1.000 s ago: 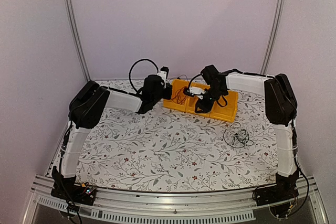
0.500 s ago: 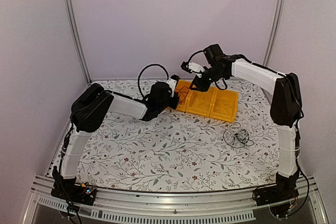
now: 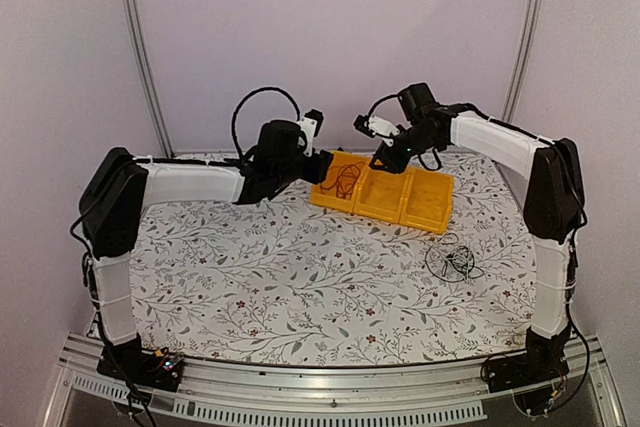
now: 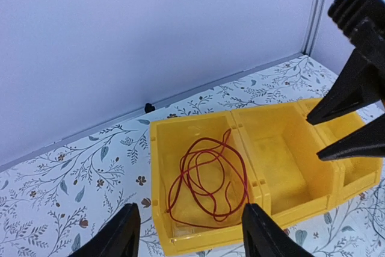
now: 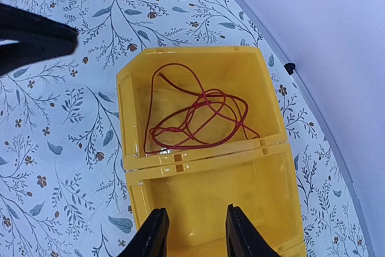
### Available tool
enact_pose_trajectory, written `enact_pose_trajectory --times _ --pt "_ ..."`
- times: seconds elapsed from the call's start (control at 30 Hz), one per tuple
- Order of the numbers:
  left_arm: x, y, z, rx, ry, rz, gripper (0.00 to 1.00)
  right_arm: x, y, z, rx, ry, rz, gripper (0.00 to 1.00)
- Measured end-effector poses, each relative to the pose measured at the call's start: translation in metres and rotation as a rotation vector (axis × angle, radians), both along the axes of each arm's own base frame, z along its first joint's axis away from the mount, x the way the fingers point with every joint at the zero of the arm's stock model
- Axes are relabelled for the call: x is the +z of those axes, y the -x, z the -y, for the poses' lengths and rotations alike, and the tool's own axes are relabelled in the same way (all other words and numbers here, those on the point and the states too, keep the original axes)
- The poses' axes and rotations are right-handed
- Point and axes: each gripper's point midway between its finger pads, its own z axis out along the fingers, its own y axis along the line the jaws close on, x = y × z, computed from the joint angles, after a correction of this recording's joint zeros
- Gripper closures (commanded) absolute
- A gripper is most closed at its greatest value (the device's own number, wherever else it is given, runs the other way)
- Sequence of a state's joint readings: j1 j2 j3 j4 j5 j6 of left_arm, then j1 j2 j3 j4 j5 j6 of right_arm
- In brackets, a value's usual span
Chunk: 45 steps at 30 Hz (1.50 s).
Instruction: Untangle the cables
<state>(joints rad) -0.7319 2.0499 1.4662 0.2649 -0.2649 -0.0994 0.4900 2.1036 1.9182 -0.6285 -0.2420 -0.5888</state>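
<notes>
1. so the setup: a table [image 3: 300,277] covered in a white leafy flower print, plain pale walls [image 3: 330,37] on three sides, and a metal post [image 3: 140,57] in each back corner.
2. a yellow bin [image 3: 425,209] with three compartments in a row sits towards the back of the table.
3. the red cable [image 4: 207,179] lies in the bin's left-end compartment. it's a thin wire in a few loose overlapping loops, all of it inside the walls.
4. the other cables [image 3: 452,259] are a small tangled heap of dark and pale thin wires on the print, near the bin's right front corner but not touching it.
5. my left gripper [image 4: 191,236] hovers just left of the bin, jaws apart with nothing between them. my right gripper [image 5: 194,233] hangs over the bin's middle compartment, jaws apart too, nothing in them.
6. versus a second ago: both grippers were down at the bin and now both are up off it. my left elbow has swung way out to the left. the other cables haven't budged.
</notes>
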Motion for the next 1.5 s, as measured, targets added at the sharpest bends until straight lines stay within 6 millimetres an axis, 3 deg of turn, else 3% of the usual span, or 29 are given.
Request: enact_pose_trajectory --times 0.13,0.27,0.33,0.43,0.57,0.7,0.83,1.07,1.23,1.4,1.5 --pt "0.020 0.037 -0.017 -0.051 0.033 -0.059 0.40 0.003 0.013 0.032 -0.036 0.013 -0.025 0.57" --pt "0.016 0.076 -0.033 -0.095 0.040 -0.140 0.42 0.024 0.034 0.084 -0.092 0.019 -0.020 0.46" --pt "0.028 0.083 -0.034 -0.106 0.059 -0.134 0.43 0.033 0.055 0.113 -0.117 0.027 -0.018 0.42" --pt "0.037 0.093 -0.030 -0.142 0.093 -0.151 0.45 0.035 0.082 0.142 -0.147 0.042 -0.032 0.40" --pt "0.041 0.099 -0.023 -0.176 0.119 -0.168 0.45 0.008 0.129 0.173 -0.178 0.087 -0.143 0.44" --pt "0.039 0.104 -0.016 -0.204 0.129 -0.194 0.46 -0.031 0.160 0.196 -0.215 0.132 -0.295 0.53" --pt "0.040 0.106 -0.003 -0.241 0.143 -0.208 0.46 -0.050 0.168 0.205 -0.239 0.149 -0.372 0.58" --pt "0.044 0.113 0.012 -0.288 0.153 -0.225 0.46 -0.074 0.157 0.206 -0.249 0.170 -0.407 0.62" --pt "0.042 0.118 0.015 -0.294 0.156 -0.240 0.46 -0.103 0.150 0.209 -0.259 0.212 -0.457 0.63" --pt "0.039 0.120 0.015 -0.287 0.156 -0.248 0.46 -0.120 0.147 0.211 -0.253 0.235 -0.481 0.74" --pt "0.037 0.121 0.014 -0.281 0.156 -0.254 0.46 -0.125 0.144 0.210 -0.252 0.238 -0.490 0.85"
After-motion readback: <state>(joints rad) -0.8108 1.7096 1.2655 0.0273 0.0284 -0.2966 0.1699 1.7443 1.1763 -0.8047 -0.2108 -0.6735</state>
